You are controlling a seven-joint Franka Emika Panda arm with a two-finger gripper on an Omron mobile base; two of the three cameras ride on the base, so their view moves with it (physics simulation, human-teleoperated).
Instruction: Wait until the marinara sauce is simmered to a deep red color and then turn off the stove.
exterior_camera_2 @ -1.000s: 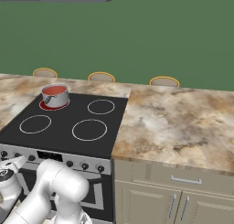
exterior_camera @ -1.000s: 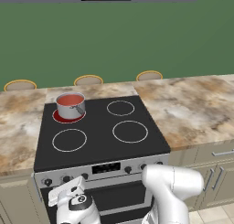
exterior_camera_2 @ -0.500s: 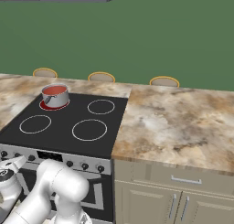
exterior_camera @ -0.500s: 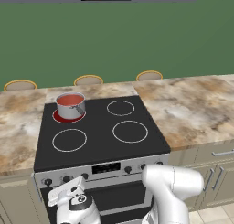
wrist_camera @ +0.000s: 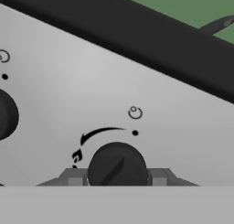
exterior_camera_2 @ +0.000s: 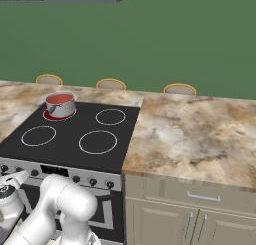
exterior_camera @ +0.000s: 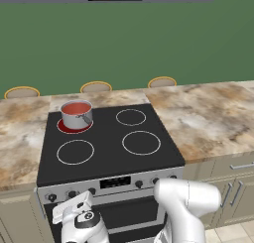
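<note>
Nothing shifts since earlier: gripper (wrist_camera: pixel 117 178) stays pinched on the stove (exterior_camera: pixel 109 143) knob (wrist_camera: pixel 117 169), marinara sauce (exterior_camera: pixel 76 108) red at the 10 o'clock burner, turn-off seemingly pending.

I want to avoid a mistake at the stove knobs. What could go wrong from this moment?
1. The gripper is shut on the knob, and another knob sits close by on the same panel; if this one does not drive the glowing burner, the marinara sauce keeps cooking.
2. The sauce looks orange-red, so turning now may be too early.
</note>
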